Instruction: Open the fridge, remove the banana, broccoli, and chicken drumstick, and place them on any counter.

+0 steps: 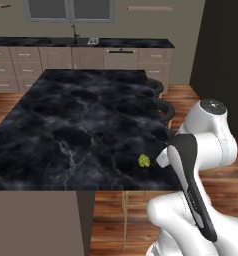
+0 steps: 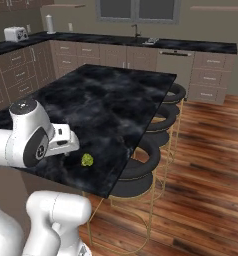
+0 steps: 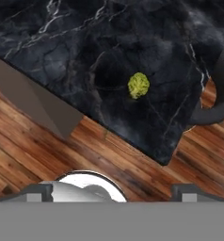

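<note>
The broccoli (image 1: pixel 144 160) (image 2: pixel 87 159) (image 3: pixel 139 85), a small yellow-green floret, lies on the black marble island counter (image 1: pixel 81 120) (image 2: pixel 111 100) (image 3: pixel 62 42) close to its near corner. My gripper (image 3: pixel 114 193) hovers above and just off that corner, looking down at the floret. Its fingertips (image 3: pixel 38 190) stand wide apart with nothing between them, so it is open. The white hand (image 1: pixel 163 158) (image 2: pixel 66 141) is above and back from the broccoli without touching it. The fridge, the banana and the chicken drumstick are out of view.
Black bar stools (image 1: pixel 163 107) (image 2: pixel 156 125) (image 3: pixel 217 103) line the island's right side over wooden floor. The wall counter with sink (image 1: pixel 81 42) (image 2: pixel 141 42) runs along the back, and a toaster (image 2: pixel 15 34) stands at the far left. A dark panel (image 1: pixel 223 50) rises at the right.
</note>
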Robot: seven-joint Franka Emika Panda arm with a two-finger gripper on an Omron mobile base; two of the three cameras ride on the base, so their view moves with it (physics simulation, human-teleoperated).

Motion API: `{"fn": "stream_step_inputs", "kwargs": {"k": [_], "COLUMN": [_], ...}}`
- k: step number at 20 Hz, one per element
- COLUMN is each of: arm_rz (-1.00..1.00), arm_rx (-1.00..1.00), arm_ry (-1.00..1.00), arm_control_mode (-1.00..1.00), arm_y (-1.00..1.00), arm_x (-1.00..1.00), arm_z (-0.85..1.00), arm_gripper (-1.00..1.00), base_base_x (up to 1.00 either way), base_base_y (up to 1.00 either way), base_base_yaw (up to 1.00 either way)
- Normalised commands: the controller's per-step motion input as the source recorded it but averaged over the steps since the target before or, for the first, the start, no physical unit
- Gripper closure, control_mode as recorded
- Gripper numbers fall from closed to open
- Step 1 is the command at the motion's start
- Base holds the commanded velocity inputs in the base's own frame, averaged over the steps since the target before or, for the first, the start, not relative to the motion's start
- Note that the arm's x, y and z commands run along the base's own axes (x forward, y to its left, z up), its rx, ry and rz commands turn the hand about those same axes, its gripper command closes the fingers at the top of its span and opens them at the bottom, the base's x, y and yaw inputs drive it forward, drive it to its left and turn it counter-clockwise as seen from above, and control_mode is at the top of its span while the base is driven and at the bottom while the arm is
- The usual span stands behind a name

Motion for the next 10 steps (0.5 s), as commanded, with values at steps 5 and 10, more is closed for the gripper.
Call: {"fn": "stream_step_inputs", "kwargs": {"k": [5, 10], "arm_rz": [-0.06, -0.03], "arm_rx": [0.02, 0.0], "arm_ry": [-0.02, -0.01], "arm_control_mode": [-1.0, -1.0], "arm_y": [-0.16, -0.07], "arm_x": [-0.5, -0.16], "arm_z": [0.23, 0.0], "arm_gripper": [-1.0, -1.0], "base_base_x": [0.0, 0.0], "base_base_y": [0.0, 0.0], "base_base_yaw": [0.0, 0.0]}}
